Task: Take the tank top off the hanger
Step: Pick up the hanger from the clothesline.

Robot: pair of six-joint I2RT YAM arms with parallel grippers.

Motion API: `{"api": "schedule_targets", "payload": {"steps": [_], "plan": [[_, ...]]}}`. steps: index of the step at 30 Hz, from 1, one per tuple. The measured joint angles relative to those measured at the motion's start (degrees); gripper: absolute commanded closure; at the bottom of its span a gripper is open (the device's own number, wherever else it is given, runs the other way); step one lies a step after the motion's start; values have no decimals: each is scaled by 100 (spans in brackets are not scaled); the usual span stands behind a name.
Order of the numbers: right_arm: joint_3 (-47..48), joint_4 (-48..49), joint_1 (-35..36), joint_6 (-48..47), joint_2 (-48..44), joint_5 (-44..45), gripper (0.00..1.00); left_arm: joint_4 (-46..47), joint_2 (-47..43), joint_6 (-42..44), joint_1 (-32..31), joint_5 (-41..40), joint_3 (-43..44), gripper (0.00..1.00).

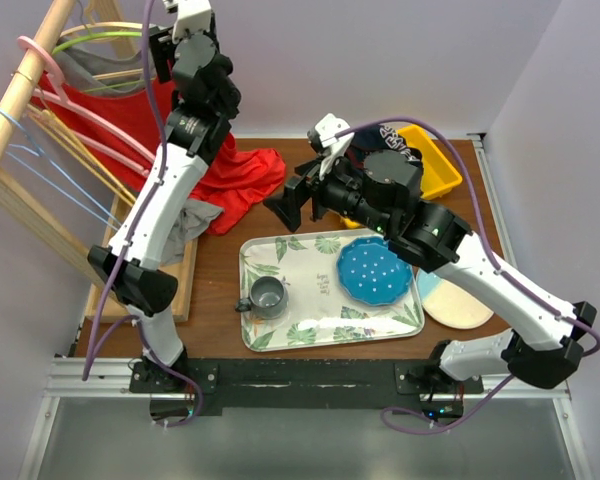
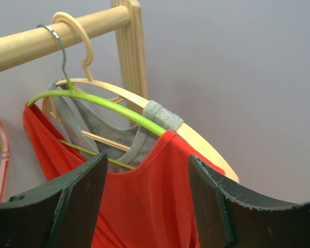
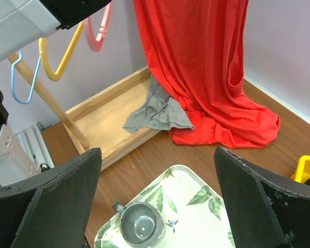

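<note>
A red tank top [image 2: 144,201] hangs from a green hanger [image 2: 108,106] on the wooden rod [image 2: 41,41]. Its hem is pooled on the table [image 1: 242,182] [image 3: 222,124]. Behind it, a grey tank top [image 2: 101,129] hangs on a wooden hanger [image 2: 206,147]. My left gripper [image 2: 147,161] [image 1: 163,50] is up at the rod with its jaws apart on either side of the red top's neckline. I cannot tell whether they touch the cloth. My right gripper [image 3: 157,152] [image 1: 298,205] is open and empty above the table, between the tray and the red hem.
A leaf-print tray [image 1: 290,300] [image 3: 196,206] holds a grey mug [image 1: 268,296] [image 3: 141,225] and a blue plate [image 1: 375,272]. There is a yellow bin [image 1: 435,160] at the back right and a pale oval dish [image 1: 460,305] beside the tray. The rack's wooden base [image 3: 108,119] holds grey cloth [image 3: 157,111]. Pink [image 3: 101,31], yellow [image 3: 62,57] and blue hangers [image 3: 20,77] are empty.
</note>
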Motion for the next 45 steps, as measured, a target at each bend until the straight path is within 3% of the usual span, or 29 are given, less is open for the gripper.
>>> {"api": "schedule_targets", "payload": {"steps": [13,37,40,45], "plan": [[306,-151,0,4,339,-46,6,-223,15,-170,1235,-125,83,43],[841,-623,0,-17,717,-48,6,852,815,640,1757,260,533,48],[901,-651,-2,-24,815,-48,6,752,831,487,1781,424,568,41],[907,-662,0,-59,966,-48,6,278,334,-195,1759,866,83,38]]}}
